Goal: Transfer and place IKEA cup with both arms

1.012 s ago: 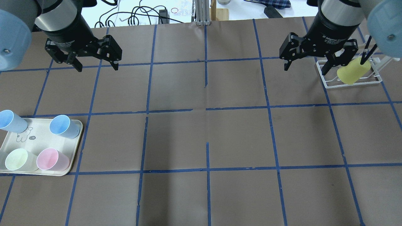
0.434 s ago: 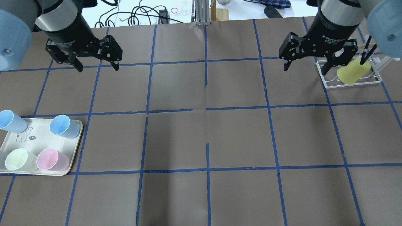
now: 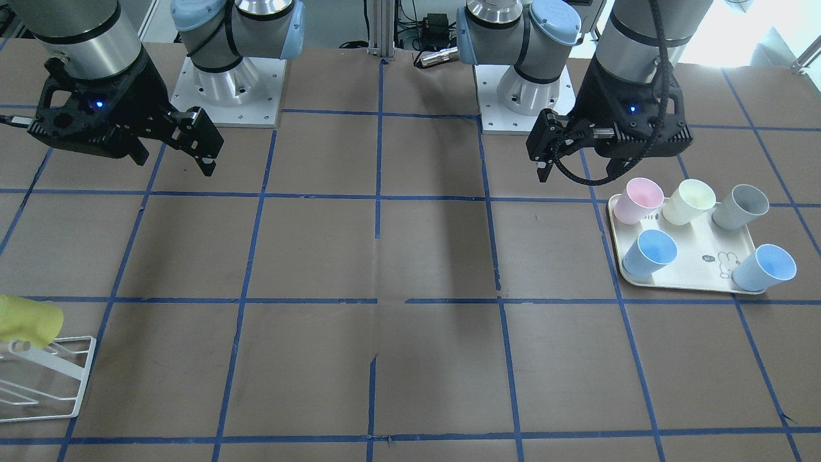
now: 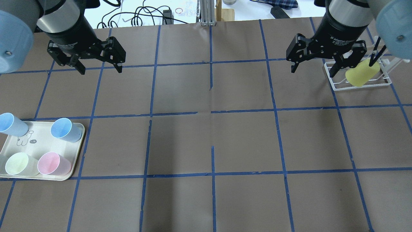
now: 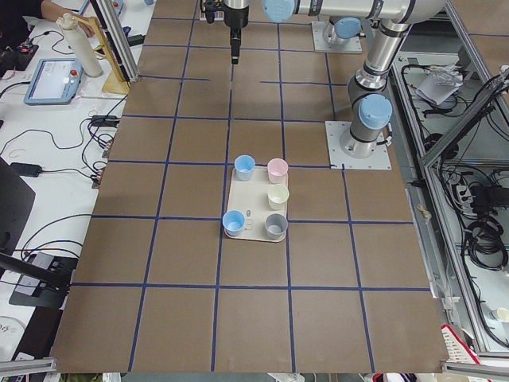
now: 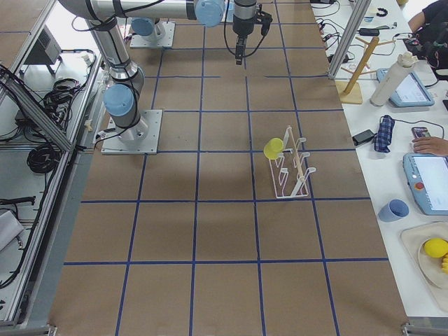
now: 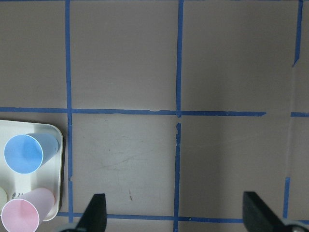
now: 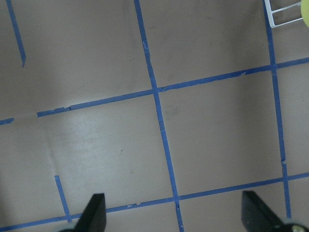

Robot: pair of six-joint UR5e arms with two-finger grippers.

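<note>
Since IKEA cup hangs tilted on white wire rack, ungrasped, I log pickup, handover & placement all pending. Right gripper: jaws apart, empty, hovering apart from rack; left gripper: jaws apart, empty, opp. side, over bare table.

From above, we see both grippers hanging spread wide over the far side of the blue-taped table. The left gripper is at left. The right gripper is at right, near the white wire rack where the lemon-yellow IKEA cup leans tilted. At near left, a cream tray carries two blue cups, a pale yellow cup and a pink cup.
</note>
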